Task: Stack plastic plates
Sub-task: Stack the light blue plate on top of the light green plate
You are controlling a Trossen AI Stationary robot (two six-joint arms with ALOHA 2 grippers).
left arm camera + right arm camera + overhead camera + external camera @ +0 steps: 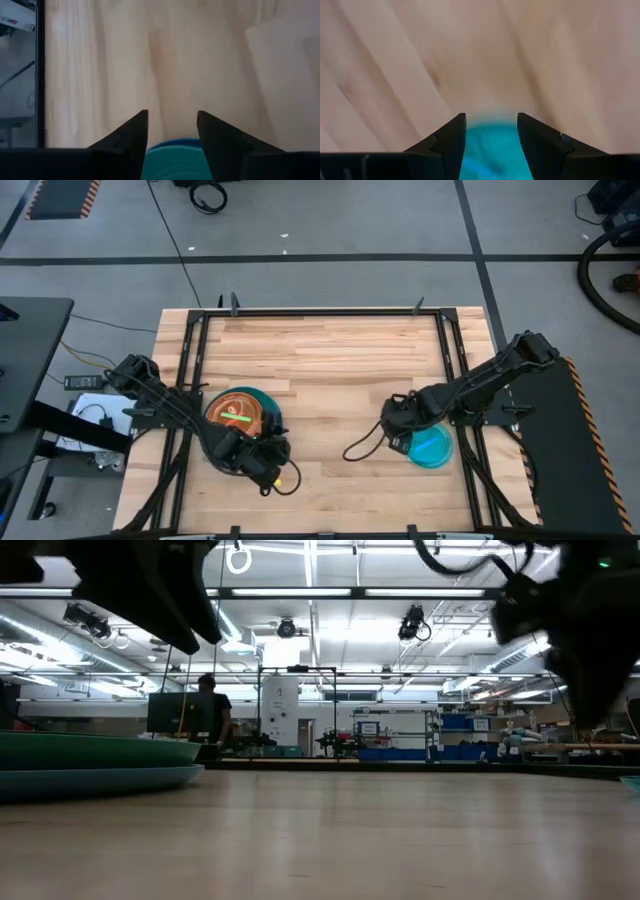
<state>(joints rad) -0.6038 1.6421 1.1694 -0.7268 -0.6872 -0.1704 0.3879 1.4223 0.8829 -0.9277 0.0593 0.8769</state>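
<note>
A stack of plates (240, 415) sits on the table's left side, with large teal and blue plates at the bottom (90, 765) and orange and green ones on top. My left gripper (270, 460) hovers open over the stack's near-right rim, and the teal and blue rim (175, 150) shows between its fingers. A cyan plate (432, 448) lies flat on the table's right side. My right gripper (393, 430) hangs open just over its left rim (492, 145). In the low view both grippers are raised above the table.
Bare wood lies between the two arms and toward the far edge (330, 360). Dark frame rails (190, 380) run along the table's left and right sides. A black cable loop (360, 448) hangs by the right gripper. A person (210, 710) stands far behind the table.
</note>
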